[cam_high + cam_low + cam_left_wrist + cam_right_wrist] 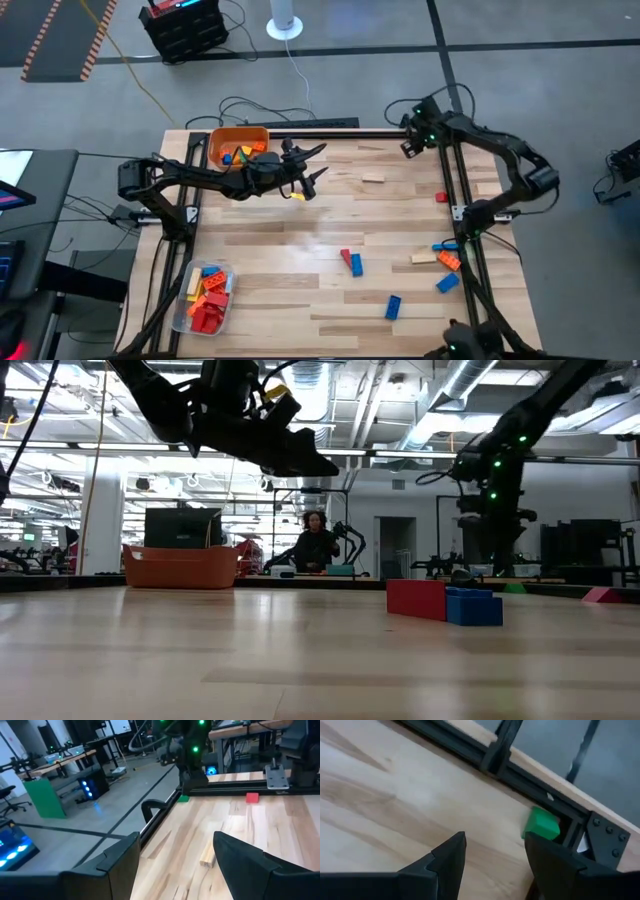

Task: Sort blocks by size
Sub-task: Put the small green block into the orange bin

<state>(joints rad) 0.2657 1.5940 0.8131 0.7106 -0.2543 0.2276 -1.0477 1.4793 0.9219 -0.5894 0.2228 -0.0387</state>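
Note:
My left gripper (318,165) is open and empty, raised above the table's far middle, just right of the orange bin (238,145); in the low view it hangs high (318,464). Past it in the left wrist view lie a tan block (207,855), a red block (252,797) and a green block (183,798). My right gripper (408,140) is open at the table's far right corner. The green block (542,825) lies on the table by the black rail, just beyond its fingertips (495,847), untouched.
The orange bin holds a few blocks. A clear tub (205,297) with red and orange blocks stands at the near left. Loose blocks lie on the table: tan (373,180), red (441,197), red and blue (351,262), blue (393,306), and a cluster (445,262) at the right edge.

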